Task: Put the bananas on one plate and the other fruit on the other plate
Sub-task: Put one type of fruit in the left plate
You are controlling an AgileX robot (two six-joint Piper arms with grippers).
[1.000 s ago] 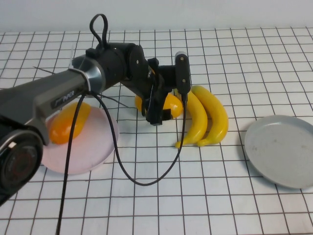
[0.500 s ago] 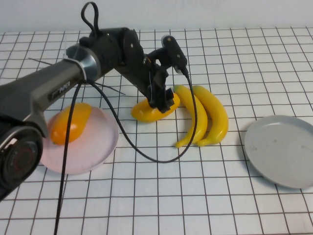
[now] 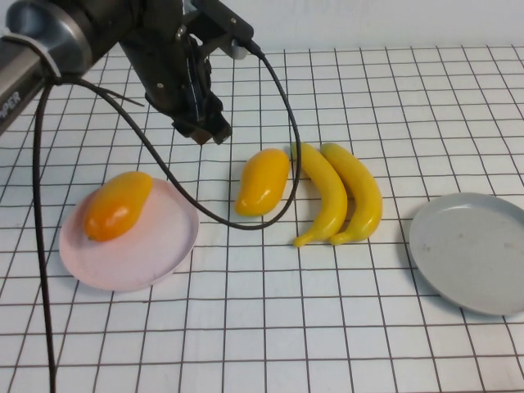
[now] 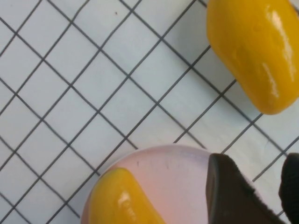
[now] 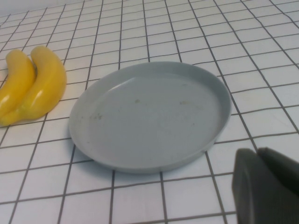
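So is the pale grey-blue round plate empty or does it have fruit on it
Empty. The pale grey-blue round plate shows a bare surface; both long yellow bananas lie on the table beside it.

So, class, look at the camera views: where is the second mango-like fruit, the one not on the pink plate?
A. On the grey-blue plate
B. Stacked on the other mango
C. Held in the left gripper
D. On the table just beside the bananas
D: the loose mango lies on the table next to the bananas, while the left gripper is raised away from it and the grey-blue plate is empty.
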